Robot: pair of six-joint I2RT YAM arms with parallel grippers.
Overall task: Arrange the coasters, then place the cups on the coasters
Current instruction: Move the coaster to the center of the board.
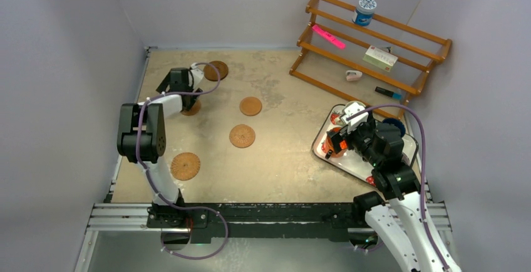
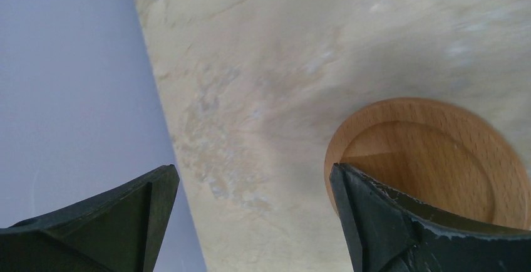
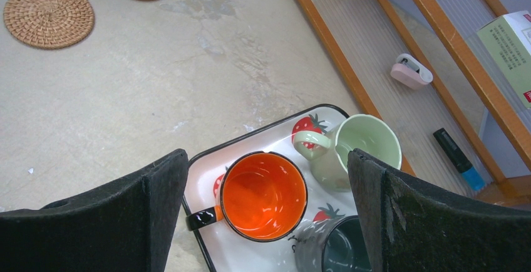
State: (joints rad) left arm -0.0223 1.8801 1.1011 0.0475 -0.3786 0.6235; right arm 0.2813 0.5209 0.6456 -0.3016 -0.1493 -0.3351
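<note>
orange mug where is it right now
The orange mug sits on the strawberry tray, on the right in the top view, beside the pale green mug and under the right gripper.

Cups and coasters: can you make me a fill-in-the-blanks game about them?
1. The orange cup stands on a white tray printed with red ____.
2. The right hand above that cup is ____, holding nothing.
3. The left hand is open beside a rimmed coaster made of ____.
Missing words: strawberries; open; wood.
</note>
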